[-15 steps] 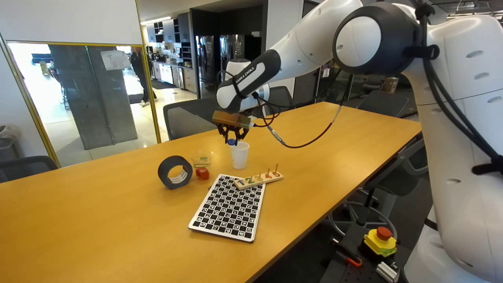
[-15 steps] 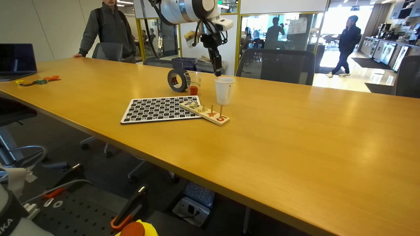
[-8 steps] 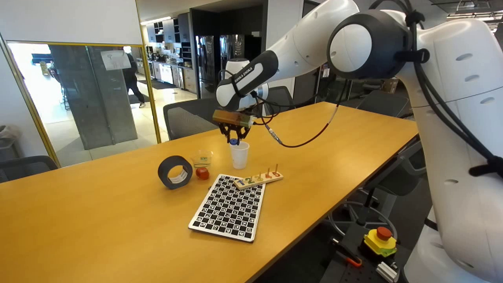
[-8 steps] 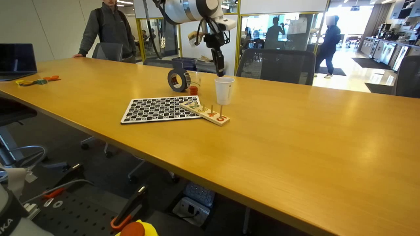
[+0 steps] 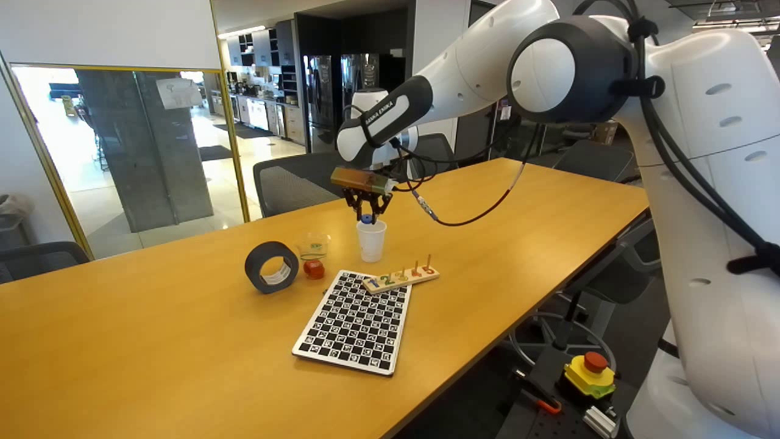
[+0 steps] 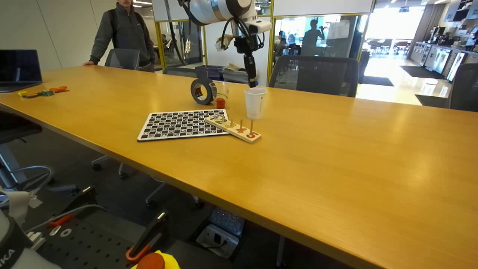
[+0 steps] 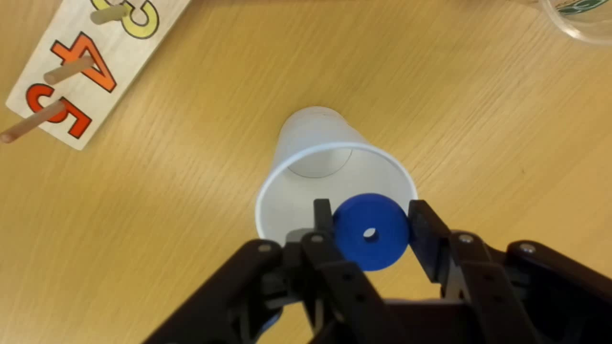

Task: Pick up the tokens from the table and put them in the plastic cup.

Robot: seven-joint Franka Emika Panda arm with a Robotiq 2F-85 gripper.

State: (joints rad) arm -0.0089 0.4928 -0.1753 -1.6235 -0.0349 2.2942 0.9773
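Observation:
In the wrist view a blue token (image 7: 368,212) with a small centre hole is pinched between the fingertips of my gripper (image 7: 370,212). Under it stands the white plastic cup (image 7: 313,126), upright, its mouth partly covered by the token and fingers; the inside that shows is bare. An exterior view shows the gripper (image 5: 366,219) with the blue disc just above the rim of the cup (image 5: 371,245). What looks like a short stack of red tokens (image 6: 220,103) sits on the wooden table (image 5: 201,335), left of the cup.
A clear container (image 5: 313,246) and a black tape roll (image 5: 254,268) stand near the red stack. A numbered peg board (image 5: 401,280) lies partly on the checkered board (image 5: 353,323), in front of the cup. A person (image 6: 129,30) stands at the far table end.
The gripper has shifted slightly to the right in both exterior views, with the blue token still in it, and is now more squarely over the cup. A walking person has left the background.

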